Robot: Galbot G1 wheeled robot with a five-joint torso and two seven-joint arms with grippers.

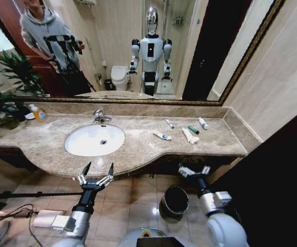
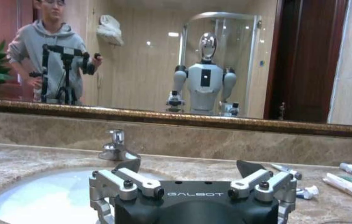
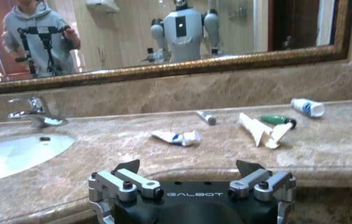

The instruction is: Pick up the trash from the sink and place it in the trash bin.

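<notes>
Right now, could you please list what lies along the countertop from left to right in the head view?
Yellow soap bottle → faucet above the sink → white-and-blue tube → small white tube → whitish wrapper → dark green tube → white tube.

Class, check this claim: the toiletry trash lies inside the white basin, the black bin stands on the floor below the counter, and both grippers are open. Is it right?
Not quite. The trash lies on the marble countertop beside the sink, not in the basin, as the head view shows. The trash bin does stand on the floor below, and the left gripper and right gripper are open.
</notes>
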